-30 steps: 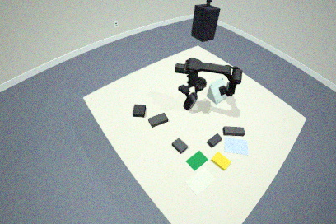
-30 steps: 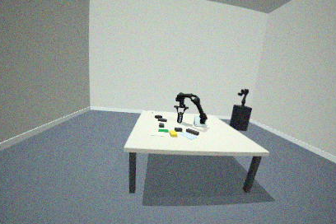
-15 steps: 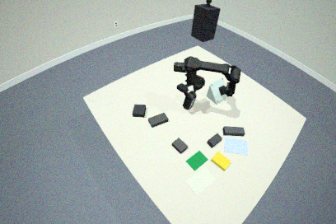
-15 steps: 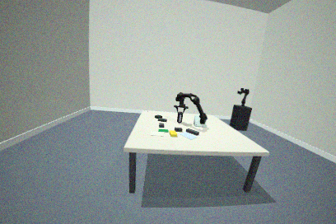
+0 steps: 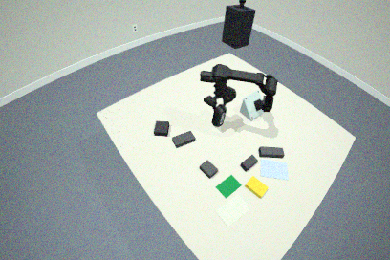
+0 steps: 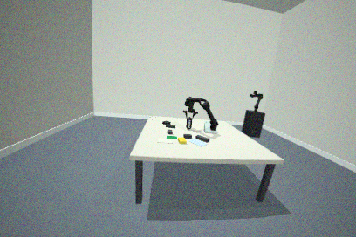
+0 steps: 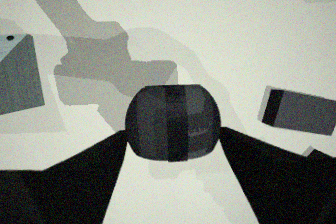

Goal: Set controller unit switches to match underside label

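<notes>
My gripper (image 5: 219,106) (image 6: 189,118) (image 7: 173,134) is shut on the dark grey controller unit (image 5: 219,117) (image 6: 189,124) (image 7: 152,120). The unit hangs upright, long way down, below the fingers and above the bench (image 5: 136,112) (image 6: 233,152). In the wrist view I see it end-on, with a darker band down its middle, and it spans the gap between the fingertips. Small light marks show on its side in the exterior view, too small to read. The switch settings and the label squares cannot be made out.
Several dark blocks, among them one at the left (image 5: 162,128) and one at the right (image 5: 271,152) (image 7: 302,112), lie forward. A pale slanted stand (image 5: 251,104) (image 6: 210,127) (image 7: 15,80) is beside the arm. Green (image 5: 228,186), yellow (image 5: 256,186) and light blue (image 5: 274,169) pieces lie further forward.
</notes>
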